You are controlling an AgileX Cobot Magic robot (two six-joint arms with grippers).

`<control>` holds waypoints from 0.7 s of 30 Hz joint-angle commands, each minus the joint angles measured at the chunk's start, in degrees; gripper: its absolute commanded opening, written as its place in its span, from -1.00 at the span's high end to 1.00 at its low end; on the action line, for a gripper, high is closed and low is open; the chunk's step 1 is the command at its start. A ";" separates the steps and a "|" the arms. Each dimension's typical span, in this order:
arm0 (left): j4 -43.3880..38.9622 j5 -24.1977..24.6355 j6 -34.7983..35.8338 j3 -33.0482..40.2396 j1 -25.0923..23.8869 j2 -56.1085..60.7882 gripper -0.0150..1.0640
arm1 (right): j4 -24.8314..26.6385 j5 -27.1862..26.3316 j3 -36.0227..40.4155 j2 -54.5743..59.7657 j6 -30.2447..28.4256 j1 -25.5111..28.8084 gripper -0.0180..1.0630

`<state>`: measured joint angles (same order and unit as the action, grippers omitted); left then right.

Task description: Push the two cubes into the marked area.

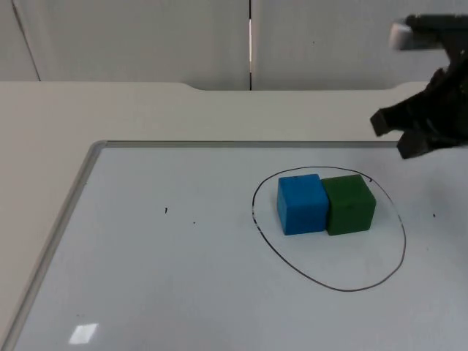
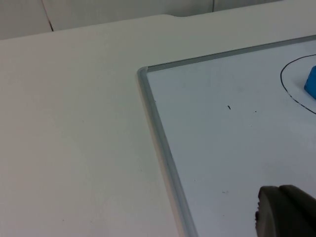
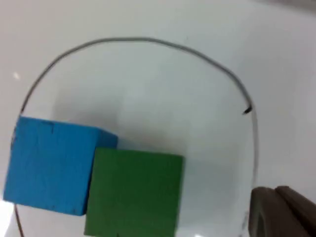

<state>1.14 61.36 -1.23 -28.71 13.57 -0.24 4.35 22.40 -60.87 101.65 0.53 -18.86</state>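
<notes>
A blue cube and a green cube stand side by side, touching, on a whiteboard. Both lie inside a hand-drawn black oval, in its upper half. The right gripper hovers above the board's far edge, up and to the right of the green cube and apart from it. The right wrist view looks down on the blue cube, the green cube and the oval line. The left gripper waits over the board's left part, with an edge of the blue cube far off.
The whiteboard has a grey metal frame and lies on the cream table. A grey partition wall closes the back. Small black specks mark the board left of the oval.
</notes>
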 commanded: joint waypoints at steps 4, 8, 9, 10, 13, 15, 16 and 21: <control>-0.13 0.15 0.46 0.39 -0.30 0.24 0.98 | -3.03 3.04 -0.23 -7.50 0.13 0.25 0.97; -0.13 0.15 0.46 0.39 -0.30 0.24 0.98 | -3.82 4.67 -0.23 -15.43 0.13 0.25 0.97; -0.13 0.15 0.46 0.39 -0.30 0.24 0.98 | -4.35 4.92 -0.23 -17.87 0.13 0.25 0.97; -0.13 0.15 0.46 0.39 -0.30 0.24 0.98 | -4.35 5.38 -0.23 -20.21 0.13 0.25 0.97; -0.13 0.15 0.46 0.39 -0.30 0.24 0.98 | -4.35 6.10 -0.23 -24.92 0.13 0.25 0.97; -0.13 0.15 0.46 0.39 -0.30 0.24 0.98 | -4.35 6.56 0.23 -28.80 0.13 0.25 0.97; -0.13 0.15 0.46 0.39 -0.30 0.24 0.98 | -4.35 6.56 0.92 -31.14 0.13 0.25 0.97; -0.13 0.15 0.46 0.39 -0.30 0.24 0.98 | -4.35 6.29 5.80 -40.51 -0.11 0.25 0.97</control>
<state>1.14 61.36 -1.12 -28.71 13.57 -0.24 0.47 28.36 -55.81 62.41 0.53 -18.86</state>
